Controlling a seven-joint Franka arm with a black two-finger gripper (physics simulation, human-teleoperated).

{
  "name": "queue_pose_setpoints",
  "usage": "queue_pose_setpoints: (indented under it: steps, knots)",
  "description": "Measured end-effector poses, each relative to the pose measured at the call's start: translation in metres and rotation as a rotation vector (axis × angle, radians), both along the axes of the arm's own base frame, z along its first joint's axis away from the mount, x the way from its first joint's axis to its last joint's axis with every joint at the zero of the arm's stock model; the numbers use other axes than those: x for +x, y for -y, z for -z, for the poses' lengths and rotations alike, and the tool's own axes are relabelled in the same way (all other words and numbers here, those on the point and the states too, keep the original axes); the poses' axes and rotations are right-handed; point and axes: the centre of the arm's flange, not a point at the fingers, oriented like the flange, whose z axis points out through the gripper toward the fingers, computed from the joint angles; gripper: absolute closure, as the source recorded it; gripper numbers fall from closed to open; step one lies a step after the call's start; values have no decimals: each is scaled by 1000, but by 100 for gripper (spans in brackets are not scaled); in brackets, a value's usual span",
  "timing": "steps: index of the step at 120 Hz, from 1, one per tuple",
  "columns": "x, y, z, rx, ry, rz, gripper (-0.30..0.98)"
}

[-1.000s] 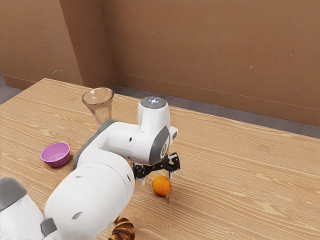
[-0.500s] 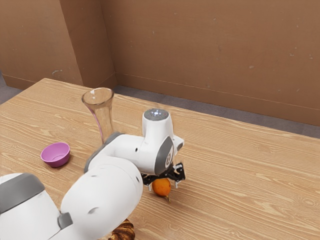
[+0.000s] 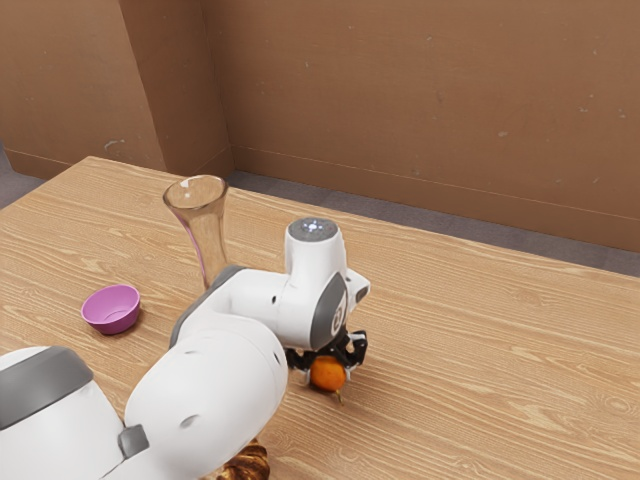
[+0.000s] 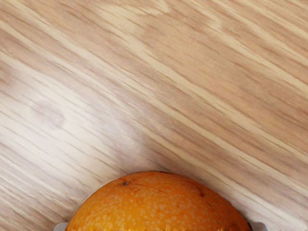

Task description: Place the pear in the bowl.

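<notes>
"where's the pear [image 3: 327, 373] now?"

"down low by the tabletop [image 3: 480, 370], between the jaws. whether its underside touches the wood, i can't tell."

"and the jaws, apart or together?"

"clamped on the pear, one on each side. the wrist view shows pale tips against both flanks of its orange, speckled skin. in the exterior view the black gripper [image 3: 328, 379] points downward, and a thin tip of the pear pokes out below."

"what about the bowl [image 3: 112, 325]?"

"pinkish purple, upright on the tabletop, toward the exterior view's left. it's well apart from the pear."

"anything else about?"

"a tall clear glass vase [image 3: 207, 228] with a flared mouth, standing behind the white arm [image 3: 205, 400]. its lower part is hidden by the arm."

"and the brown thing at the exterior view's lower edge?"

"a croissant [image 3: 247, 466], dark and ridged, partly covered by the arm. past the tabletop there's a plain brown wall [image 3: 420, 100]."
</notes>
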Motion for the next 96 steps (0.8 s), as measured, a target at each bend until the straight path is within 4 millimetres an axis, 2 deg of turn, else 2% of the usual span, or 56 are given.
queue_pose_setpoints:
  steps: [10,18,48,72,82,96]
  knots:
    - [4,5,-8,-2,12,14,41]
    - [9,6,-22,-7,33,18,44]
    - [32,9,-106,-33,140,32,46]
    - [43,17,-197,-31,235,68,46]
    - [44,11,-239,-14,276,69,46]
    - [38,-2,-308,5,351,60,46]
